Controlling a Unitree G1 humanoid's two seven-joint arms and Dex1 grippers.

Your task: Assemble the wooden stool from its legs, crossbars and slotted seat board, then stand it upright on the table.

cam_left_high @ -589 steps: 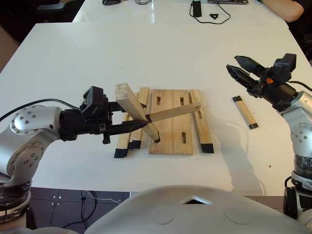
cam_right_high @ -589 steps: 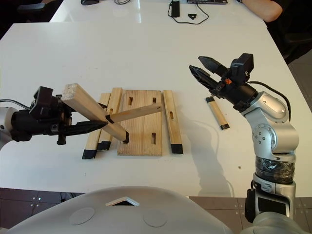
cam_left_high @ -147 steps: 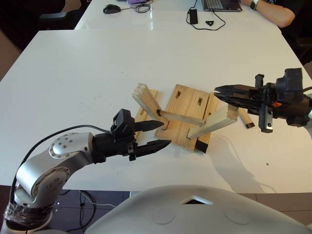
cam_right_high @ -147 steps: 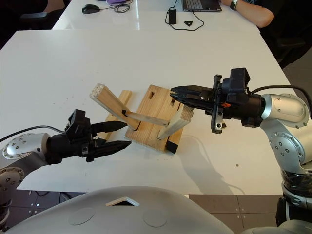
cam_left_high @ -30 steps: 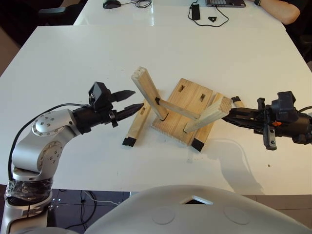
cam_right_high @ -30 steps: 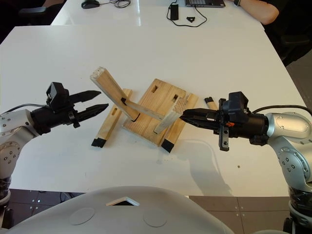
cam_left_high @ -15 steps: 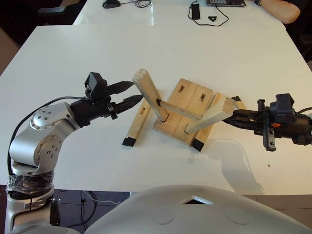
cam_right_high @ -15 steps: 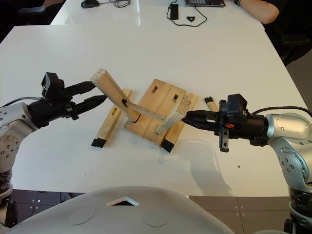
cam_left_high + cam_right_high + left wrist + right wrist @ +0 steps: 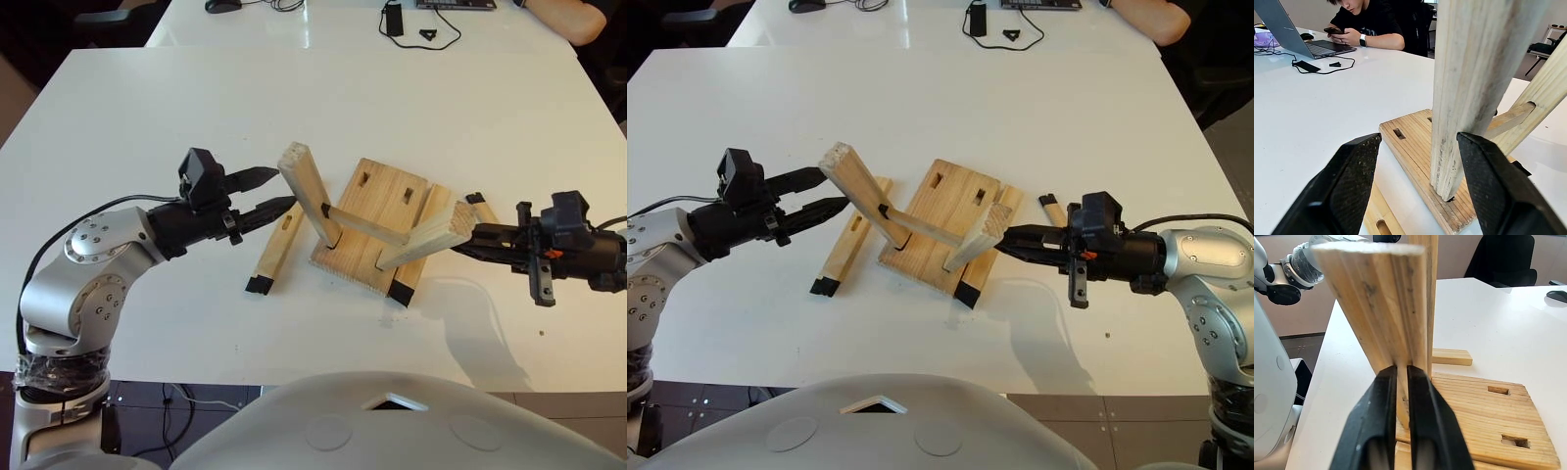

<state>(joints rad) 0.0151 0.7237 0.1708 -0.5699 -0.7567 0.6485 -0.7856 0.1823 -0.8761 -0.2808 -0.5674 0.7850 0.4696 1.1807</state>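
Note:
The slotted seat board (image 9: 384,201) lies flat on the white table. Two legs stand tilted in its slots, the left leg (image 9: 310,191) and the right leg (image 9: 428,233), with a crossbar (image 9: 366,224) joining them. My left gripper (image 9: 282,187) is open, its tips just left of the left leg (image 9: 1474,73), both fingers (image 9: 1352,191) on that side. My right gripper (image 9: 460,235) is shut, its tips (image 9: 1402,369) against the top end of the right leg (image 9: 1381,298). A loose leg (image 9: 275,247) lies left of the board. Another, black-tipped leg (image 9: 404,285) lies along its right edge.
A short crossbar (image 9: 481,208) lies on the table beyond my right gripper. A second table behind carries a mouse (image 9: 223,6), a cable with a black block (image 9: 394,20) and a person's arm. The white table's left and far parts are bare.
My left gripper has moved right and closer to the left leg, staying open. The board with its two legs has shifted slightly right. My right gripper has hardly moved.

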